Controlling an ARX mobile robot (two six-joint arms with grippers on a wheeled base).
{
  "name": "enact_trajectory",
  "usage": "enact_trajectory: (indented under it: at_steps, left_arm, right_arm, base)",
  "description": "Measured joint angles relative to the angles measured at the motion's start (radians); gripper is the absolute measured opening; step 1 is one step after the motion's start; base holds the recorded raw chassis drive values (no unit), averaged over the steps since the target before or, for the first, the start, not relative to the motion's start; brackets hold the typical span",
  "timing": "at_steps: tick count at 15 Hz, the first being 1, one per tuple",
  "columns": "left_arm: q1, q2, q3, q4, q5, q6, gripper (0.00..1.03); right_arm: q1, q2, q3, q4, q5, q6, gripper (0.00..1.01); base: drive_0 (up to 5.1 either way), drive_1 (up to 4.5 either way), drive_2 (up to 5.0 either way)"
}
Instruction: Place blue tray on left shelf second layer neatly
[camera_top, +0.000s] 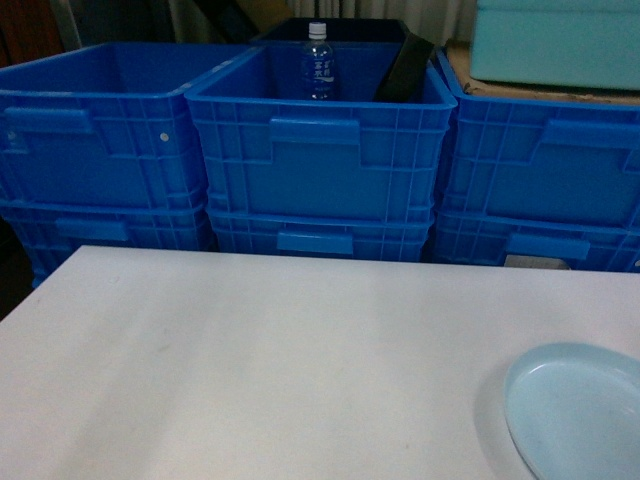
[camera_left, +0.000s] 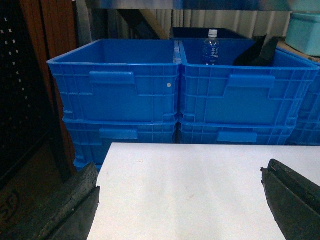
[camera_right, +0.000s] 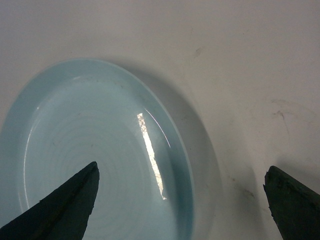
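Observation:
The pale blue tray (camera_top: 580, 410) lies flat on the white table (camera_top: 250, 350) at its front right corner, partly cut off by the frame edge. In the right wrist view my right gripper (camera_right: 181, 169) hangs open above it. One finger is over the blue tray (camera_right: 100, 150) and the other over bare table, so the jaws straddle its right rim. My left gripper (camera_left: 180, 180) is open over the table's left part, holding nothing. Neither gripper shows in the head view. The left shelf second layer is out of view.
Stacked deep blue crates (camera_top: 320, 150) line the table's far edge. The middle one holds a water bottle (camera_top: 318, 60) and a black object (camera_top: 405, 65). A pale teal box (camera_top: 555, 40) sits on the right stack. A dark cabinet (camera_left: 30, 100) stands left of the table.

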Motion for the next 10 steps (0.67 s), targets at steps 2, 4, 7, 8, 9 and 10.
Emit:
enact_trajectory:
  at_steps: [2,4,7,8,9,10]
  left_arm:
    - [0.0,0.0,0.0,0.0,0.0,0.0,0.98]
    - [0.0,0.0,0.0,0.0,0.0,0.0,0.98]
    - [0.0,0.0,0.0,0.0,0.0,0.0,0.98]
    - [0.0,0.0,0.0,0.0,0.0,0.0,0.98]
    - [0.0,0.0,0.0,0.0,0.0,0.0,0.98]
    - [0.0,0.0,0.0,0.0,0.0,0.0,0.98]
  right_arm:
    - [0.017,0.043,0.013,0.027,0.002,0.003,0.98]
    - [0.046,0.064,0.032,0.047,0.004,0.024,0.98]
    - [0.092,0.079,0.044,0.059,0.005,0.05,0.98]
    - [0.104,0.084,0.048,0.063,0.005,0.056,0.98]
    - [0.117,0.09,0.05,0.071,0.008,0.063,0.98]
    - [0.126,0.096,0.053,0.076,0.013,0.071,0.98]
  base:
    - [0.0,0.0,0.0]
    - [0.0,0.0,0.0]
    - [0.0,0.0,0.0]
    - [0.0,0.0,0.0]
    - [0.0,0.0,0.0]
    - [0.0,0.0,0.0]
